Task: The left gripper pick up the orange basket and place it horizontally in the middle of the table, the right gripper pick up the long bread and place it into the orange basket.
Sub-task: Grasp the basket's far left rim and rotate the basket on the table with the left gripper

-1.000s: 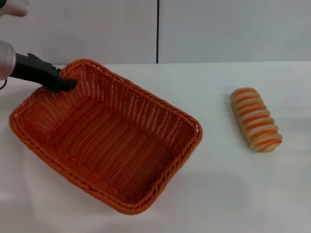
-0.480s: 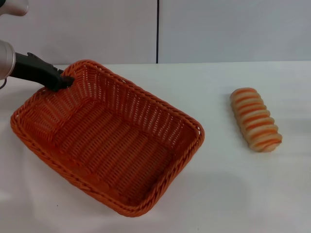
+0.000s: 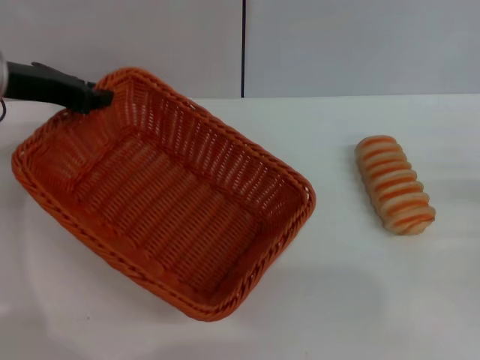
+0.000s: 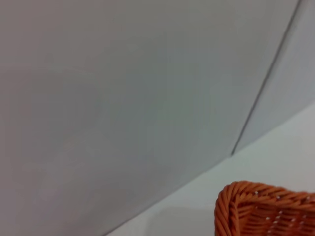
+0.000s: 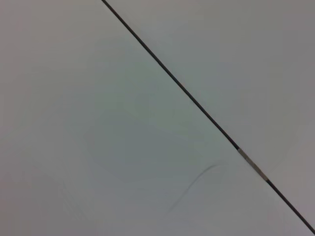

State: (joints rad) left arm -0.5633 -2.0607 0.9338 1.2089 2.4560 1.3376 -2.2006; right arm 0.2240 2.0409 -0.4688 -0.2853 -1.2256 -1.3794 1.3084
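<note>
The orange basket (image 3: pixel 165 199) sits tilted on the left half of the white table (image 3: pixel 352 292), its far left corner raised. My left gripper (image 3: pixel 96 97) is shut on the braided rim at that corner, reaching in from the left edge of the head view. A corner of the same basket (image 4: pixel 261 209) shows in the left wrist view. The long bread (image 3: pixel 394 184) lies on the table to the right, striped side up, apart from the basket. My right gripper is out of view.
A grey wall (image 3: pixel 360 45) with a dark vertical seam (image 3: pixel 243 45) stands behind the table. Bare tabletop lies between the basket and the bread and along the front edge.
My left gripper has risen and pulled back toward the far left, lifting the basket's far corner with it. The bread has not moved.
</note>
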